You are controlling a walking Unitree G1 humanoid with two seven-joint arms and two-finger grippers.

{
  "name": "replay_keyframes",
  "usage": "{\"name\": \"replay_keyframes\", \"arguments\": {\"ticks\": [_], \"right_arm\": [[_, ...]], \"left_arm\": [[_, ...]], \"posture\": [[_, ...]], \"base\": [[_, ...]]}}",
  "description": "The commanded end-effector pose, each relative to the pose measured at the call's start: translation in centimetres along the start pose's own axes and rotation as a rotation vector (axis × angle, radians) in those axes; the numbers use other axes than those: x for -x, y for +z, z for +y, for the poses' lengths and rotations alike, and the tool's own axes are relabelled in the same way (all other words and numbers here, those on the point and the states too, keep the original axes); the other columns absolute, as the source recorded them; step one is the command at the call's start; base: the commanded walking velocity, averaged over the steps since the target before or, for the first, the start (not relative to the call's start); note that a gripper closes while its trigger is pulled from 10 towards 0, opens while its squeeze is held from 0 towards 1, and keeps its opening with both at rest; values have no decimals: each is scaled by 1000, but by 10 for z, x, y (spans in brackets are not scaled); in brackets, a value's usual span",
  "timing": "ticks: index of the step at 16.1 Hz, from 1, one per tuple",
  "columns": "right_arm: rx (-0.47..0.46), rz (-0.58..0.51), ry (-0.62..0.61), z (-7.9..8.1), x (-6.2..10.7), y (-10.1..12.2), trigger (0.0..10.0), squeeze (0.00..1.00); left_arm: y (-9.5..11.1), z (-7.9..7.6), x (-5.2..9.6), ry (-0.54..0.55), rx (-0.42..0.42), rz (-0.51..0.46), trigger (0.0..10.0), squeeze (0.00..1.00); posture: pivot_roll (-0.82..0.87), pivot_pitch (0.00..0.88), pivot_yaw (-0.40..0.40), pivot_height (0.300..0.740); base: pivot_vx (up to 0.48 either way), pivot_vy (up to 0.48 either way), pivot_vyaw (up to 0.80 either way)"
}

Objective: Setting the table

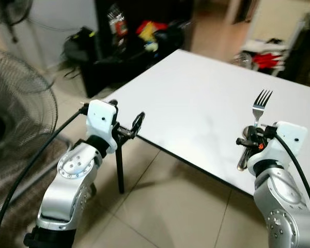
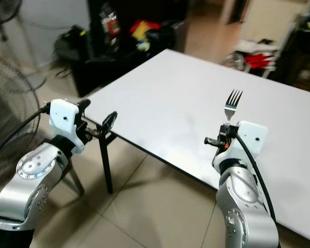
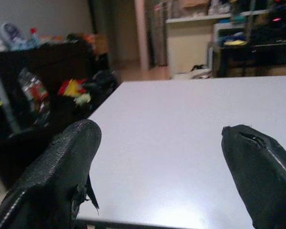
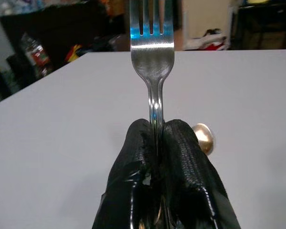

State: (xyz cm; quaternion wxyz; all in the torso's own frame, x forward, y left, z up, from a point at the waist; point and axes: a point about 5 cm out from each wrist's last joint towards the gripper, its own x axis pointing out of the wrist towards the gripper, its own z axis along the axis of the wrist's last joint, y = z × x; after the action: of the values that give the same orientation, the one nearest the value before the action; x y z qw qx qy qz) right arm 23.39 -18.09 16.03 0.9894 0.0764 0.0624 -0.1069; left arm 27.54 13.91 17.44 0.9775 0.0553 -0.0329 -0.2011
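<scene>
Nearest the camera, two silver arms are reaching forward over a tiled floor (image 1: 165, 206).

The right gripper (image 4: 157, 143) is pinching a fork (image 1: 259, 106) by its handle, fingers pressed tight on both sides, tines pointing up and away. A second handle end, rounded and dull, is hanging below the gripper (image 1: 242, 161); a brassy knob (image 4: 203, 137) is showing just behind the fingers in the right wrist view, possibly the same piece, though the view is too poor to be sure. The fork is riding above the near edge of the white table (image 1: 196, 98), not touching it.

The left gripper (image 1: 137, 124) is hovering just off the table's near corner, its two fingers (image 3: 66, 162) spread wide with nothing between them.

The table top is lying bare and tilted across the view.

Left of the arms, a standing fan (image 1: 15, 119) is sitting close. Beyond the table, a dark shelf unit (image 1: 139, 36) is holding cluttered red and yellow items; blurred furniture is standing farther back.
</scene>
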Motion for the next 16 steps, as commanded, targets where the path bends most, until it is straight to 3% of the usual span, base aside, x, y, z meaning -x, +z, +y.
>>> {"name": "replay_keyframes", "arguments": {"ticks": [1,9,12,16], "right_arm": [[-6,-3,8,3,2,2,10000,0],[-15,15,20,6,1,-1,10000,0],[-11,21,77,11,-1,-2,10000,0],[61,63,127,19,-3,-9,10000,0]], "left_arm": [[1,5,0,13,-14,4,10000,0],[2,8,-2,12,-24,-4,10000,0],[3,9,-4,8,-28,-6,10000,0],[4,10,-5,8,-32,-10,10000,0]], "posture": [[2,0,-25,740],[7,0,-20,740],[10,0,-16,740],[14,0,-13,740]], "base": [[0,382,-800],[0,382,-800],[0,380,-150],[0,381,0]]}}
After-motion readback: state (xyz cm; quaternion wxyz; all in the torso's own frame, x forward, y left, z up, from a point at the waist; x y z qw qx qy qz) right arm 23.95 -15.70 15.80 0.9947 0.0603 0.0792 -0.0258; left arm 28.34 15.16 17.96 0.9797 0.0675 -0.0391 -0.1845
